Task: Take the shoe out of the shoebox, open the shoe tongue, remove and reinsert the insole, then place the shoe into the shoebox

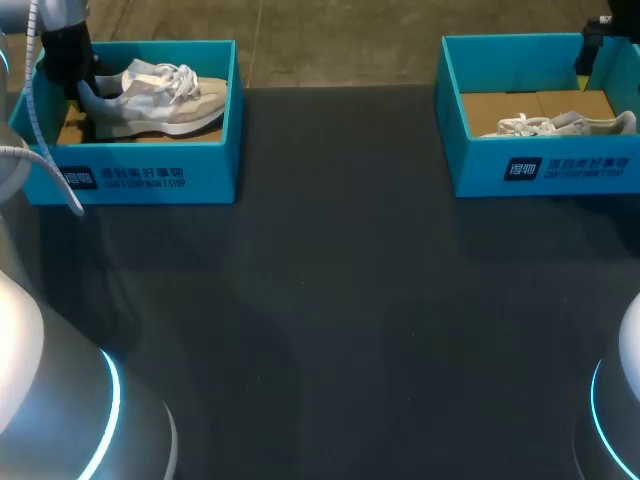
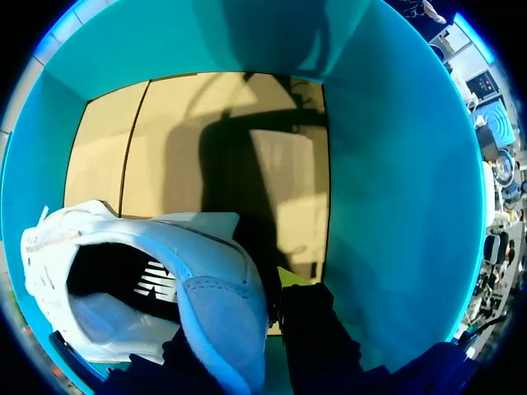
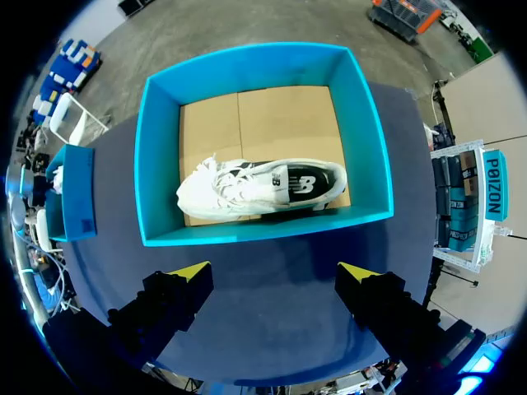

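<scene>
1. Barely started, I judge: the grey-and-white mesh sneaker (image 1: 160,98) lies inside the left teal cardboard shoebox (image 1: 140,175); tongue and insole work remains.
2. The left pincer (image 2: 239,321) is at its heel; the grip I cannot tell.
3. The right wrist view shows the right pincer (image 3: 274,276) wide open and empty above the right teal cardboard shoebox (image 3: 156,164), which holds a white sneaker (image 3: 263,188).

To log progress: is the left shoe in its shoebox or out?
In. The shoe sits inside the left shoebox, walls on all sides.
</scene>
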